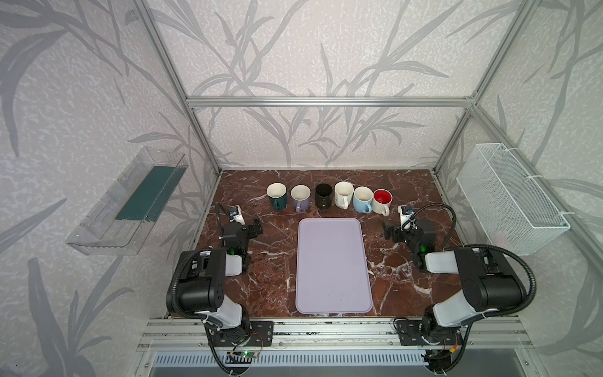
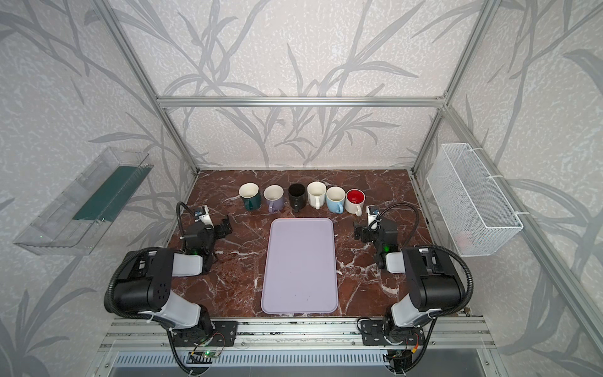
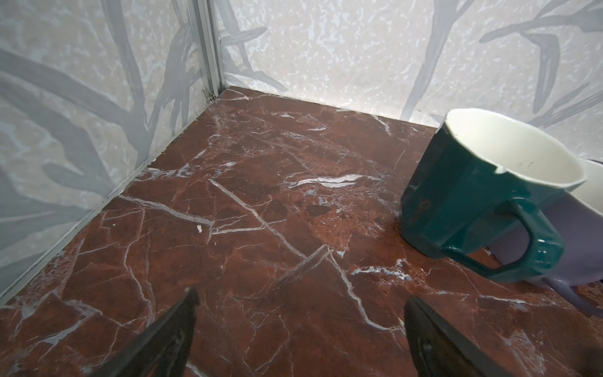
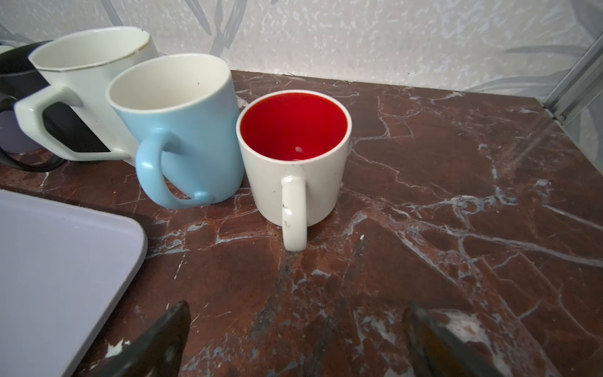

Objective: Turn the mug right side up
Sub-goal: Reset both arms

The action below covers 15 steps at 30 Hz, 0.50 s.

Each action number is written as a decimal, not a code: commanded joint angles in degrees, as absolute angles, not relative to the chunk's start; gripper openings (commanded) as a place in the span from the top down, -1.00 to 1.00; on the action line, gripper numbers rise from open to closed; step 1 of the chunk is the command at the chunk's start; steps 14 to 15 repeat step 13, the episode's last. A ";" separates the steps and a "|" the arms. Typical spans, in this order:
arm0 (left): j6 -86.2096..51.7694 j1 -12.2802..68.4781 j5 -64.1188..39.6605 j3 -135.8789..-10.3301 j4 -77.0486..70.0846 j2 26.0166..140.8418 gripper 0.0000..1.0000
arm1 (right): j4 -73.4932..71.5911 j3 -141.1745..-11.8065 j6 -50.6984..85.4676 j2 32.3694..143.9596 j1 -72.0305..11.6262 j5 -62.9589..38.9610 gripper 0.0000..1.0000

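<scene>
While both arms sit parked: lilac tray (image 1: 332, 267) centre to 6 o'clock, bare. At 9 o'clock left gripper (image 3: 300, 303), at 3 right gripper (image 4: 297, 308), each spread wide, nothing held. At 12 o'clock the mug row (image 1: 324, 196), six, all mouths up incl. red-lined mug (image 4: 293, 153) and teal mug (image 3: 483, 196); no inverted one visible, so likely done. Risk: mugs sit just beside each other, so any reach could clip a neighbour. Red marble tabletop (image 1: 267, 277) looks slick; leaf-print walls (image 1: 326, 137) on three sides.

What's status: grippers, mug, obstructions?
Left gripper open, empty. Right gripper open, empty. All six mugs upright, rims up. Nothing in the way; tray sits before the row.
</scene>
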<state>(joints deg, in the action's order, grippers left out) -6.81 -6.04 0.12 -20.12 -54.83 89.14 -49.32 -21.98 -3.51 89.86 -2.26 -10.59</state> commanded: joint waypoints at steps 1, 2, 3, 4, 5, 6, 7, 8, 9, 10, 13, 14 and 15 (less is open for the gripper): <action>-5.35 -5.79 1.37 -19.52 -55.78 88.54 -0.98 | -49.20 -23.12 -4.55 88.68 -2.20 -9.84 -0.98; -5.23 -5.72 1.37 -19.37 -57.29 89.18 -0.98 | -49.09 -23.12 -4.53 88.68 -2.20 -9.84 -0.98; -5.12 -5.77 0.96 -18.97 -59.42 89.93 -0.98 | -48.88 -23.20 -4.57 88.62 -2.20 -9.80 -0.98; -4.94 -5.78 0.50 -18.98 -58.68 89.47 -0.98 | -48.94 -23.13 -4.60 88.59 -2.20 -9.82 -0.98; -4.88 -5.75 0.29 -19.43 -57.09 89.09 -0.98 | -49.04 -23.12 -4.65 88.53 -2.20 -9.81 -0.98; -4.58 -5.70 0.11 -19.92 -56.67 89.34 -0.98 | -48.96 -23.12 -4.58 88.55 -2.20 -9.82 -0.98; -4.36 -5.63 -0.36 -19.83 -57.32 89.64 -0.98 | -48.96 -23.11 -4.64 88.55 -2.22 -9.85 -0.98; -4.39 -5.65 -0.78 -19.87 -57.04 89.50 -0.98 | -48.96 -23.12 -4.59 88.55 -2.20 -9.82 -0.98; -4.22 -5.63 -0.84 -20.10 -56.58 89.50 -0.98 | -48.81 -23.24 -4.73 88.59 -2.32 -9.80 -0.98; -4.21 -5.64 -0.88 -20.05 -56.64 89.56 -0.98 | -48.54 -23.38 -5.30 88.64 -2.96 -8.94 -0.98; -4.17 -5.63 -0.90 -20.04 -56.69 89.60 -0.98 | -48.32 -23.47 -5.56 88.68 -3.43 -8.26 -0.98; -4.17 -5.63 -0.90 -20.04 -56.69 89.60 -0.98 | -48.32 -23.47 -5.56 88.68 -3.43 -8.26 -0.98; -4.17 -5.63 -0.90 -20.04 -56.69 89.60 -0.98 | -48.32 -23.47 -5.56 88.68 -3.43 -8.26 -0.98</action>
